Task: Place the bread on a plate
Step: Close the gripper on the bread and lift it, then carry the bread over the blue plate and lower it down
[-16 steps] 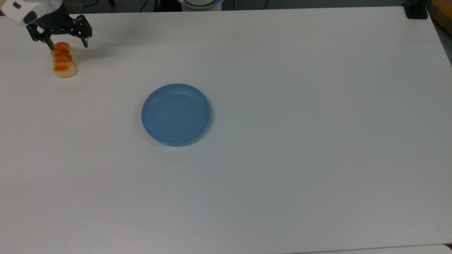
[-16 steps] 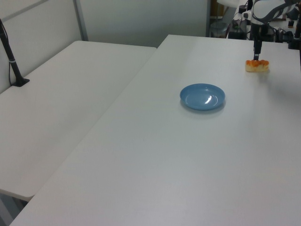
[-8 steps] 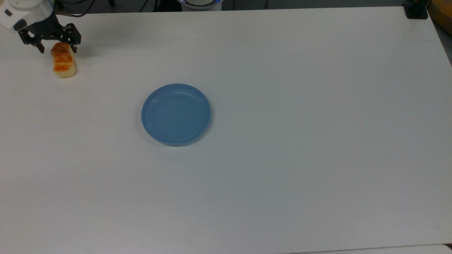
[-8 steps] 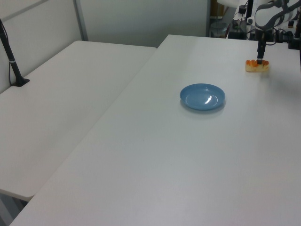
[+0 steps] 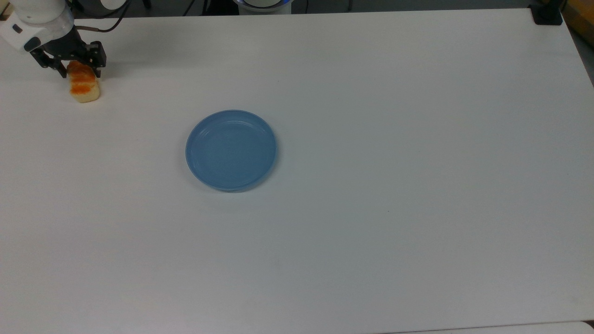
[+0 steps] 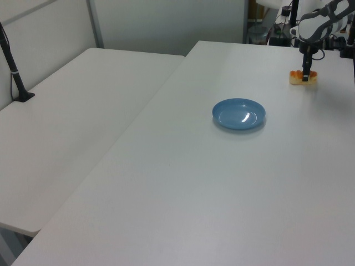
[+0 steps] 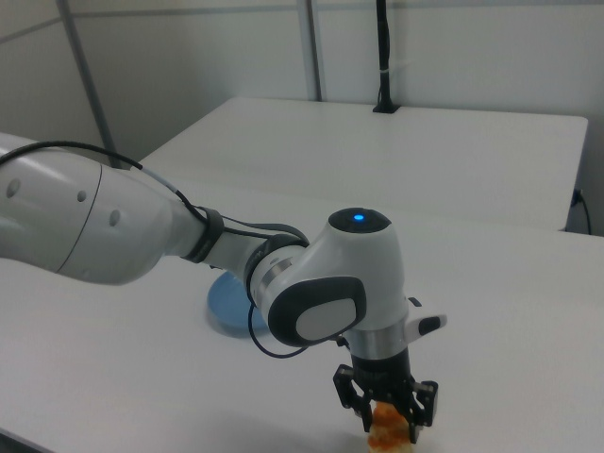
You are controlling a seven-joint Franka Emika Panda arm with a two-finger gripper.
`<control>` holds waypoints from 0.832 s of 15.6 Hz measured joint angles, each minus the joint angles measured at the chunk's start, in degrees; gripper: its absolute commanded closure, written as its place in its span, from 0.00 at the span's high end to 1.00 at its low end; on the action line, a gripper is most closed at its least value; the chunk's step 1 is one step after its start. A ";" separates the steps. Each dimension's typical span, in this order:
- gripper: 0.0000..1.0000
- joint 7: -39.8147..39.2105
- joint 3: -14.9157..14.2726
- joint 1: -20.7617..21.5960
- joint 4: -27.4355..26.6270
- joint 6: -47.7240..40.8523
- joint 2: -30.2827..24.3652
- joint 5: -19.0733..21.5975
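While the bread (image 5: 84, 86) lies on the table (image 5: 371, 232) at the top view's far left corner, the gripper (image 5: 78, 69) stands low over its far end, fingers spread to either side of the loaf and apparently not yet closed on it. That straddle across the narrow width suits a firm pinch on the pale sides, I judge, since the long axis would be too wide to span. In the right view the fingers (image 7: 411, 412) flank the roll's top, pointing straight down. The plate (image 5: 231, 150) sits near the table's middle, well apart from the bread, bare and ready. A grasp, a lift and a carry across remain.
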 measured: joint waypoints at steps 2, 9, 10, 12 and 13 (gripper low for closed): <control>0.44 0.00 0.00 0.00 0.09 0.00 0.01 0.00; 0.44 0.31 1.25 0.48 1.56 -5.24 -2.59 1.40; 0.44 1.28 2.08 1.15 2.32 -8.13 -4.04 2.87; 0.41 7.38 4.35 3.23 4.03 -12.49 -6.89 4.38; 0.41 11.81 6.02 4.09 5.03 -13.90 -7.88 4.46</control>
